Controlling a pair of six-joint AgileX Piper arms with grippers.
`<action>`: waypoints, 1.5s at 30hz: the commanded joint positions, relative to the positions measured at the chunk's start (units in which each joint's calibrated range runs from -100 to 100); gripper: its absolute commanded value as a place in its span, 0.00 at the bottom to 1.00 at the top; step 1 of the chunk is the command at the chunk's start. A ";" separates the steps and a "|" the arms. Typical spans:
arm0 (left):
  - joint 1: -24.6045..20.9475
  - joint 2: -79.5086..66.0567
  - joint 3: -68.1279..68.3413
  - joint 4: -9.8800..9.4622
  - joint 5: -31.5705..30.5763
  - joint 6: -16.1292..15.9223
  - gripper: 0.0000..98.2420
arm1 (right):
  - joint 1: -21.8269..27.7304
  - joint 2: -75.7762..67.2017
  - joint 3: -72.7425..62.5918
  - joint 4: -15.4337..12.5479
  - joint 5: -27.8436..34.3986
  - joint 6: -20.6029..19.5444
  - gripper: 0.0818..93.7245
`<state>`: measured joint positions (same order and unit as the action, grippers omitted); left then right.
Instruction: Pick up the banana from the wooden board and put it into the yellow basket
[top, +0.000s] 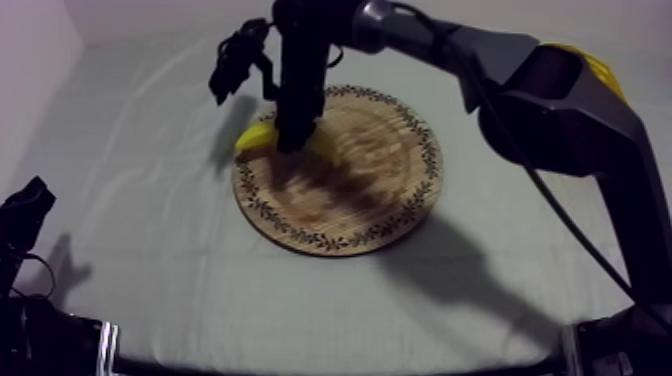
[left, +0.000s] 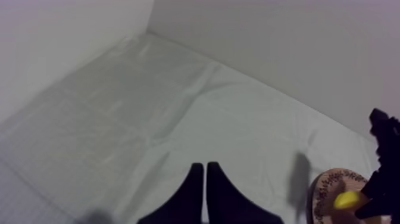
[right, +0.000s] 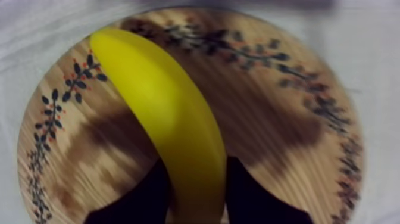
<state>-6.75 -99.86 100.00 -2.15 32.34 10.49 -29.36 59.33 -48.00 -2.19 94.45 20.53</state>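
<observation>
Looking down from above, I see the wooden board in the middle of the counter, with my right arm reaching across it from the upper right. My right claw points down at the board's far left rim, on the banana, one end of which juts out past the rim. The yellow basket sits at the far right, mostly hidden behind that same arm. My left claw rests low at the left edge, well apart from the board.

From my left wrist, my own fingers lie together as a narrow wedge, gripping nothing, over bare cloth. Farther off, the board and a bit of banana show beside my other claw.

From my right wrist, the two black fingers press the banana from both sides near its middle, so this claw is closed on it. The banana curves away over the board; whether it touches the wood I cannot tell.
</observation>
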 joint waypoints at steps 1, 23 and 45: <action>-0.02 0.04 0.00 0.03 0.00 -0.01 0.00 | 0.59 -3.17 1.43 -0.19 0.38 0.31 0.20; -0.02 0.04 0.00 0.03 0.00 -0.01 0.00 | 18.19 -37.96 26.06 -0.96 -2.08 -1.09 0.18; -0.02 0.04 0.00 0.03 0.00 -0.01 0.00 | 35.25 -45.97 44.02 1.37 -12.89 -4.36 0.23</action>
<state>-6.75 -99.86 100.00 -2.15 32.34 10.49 5.07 13.07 -4.43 -1.12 82.23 16.39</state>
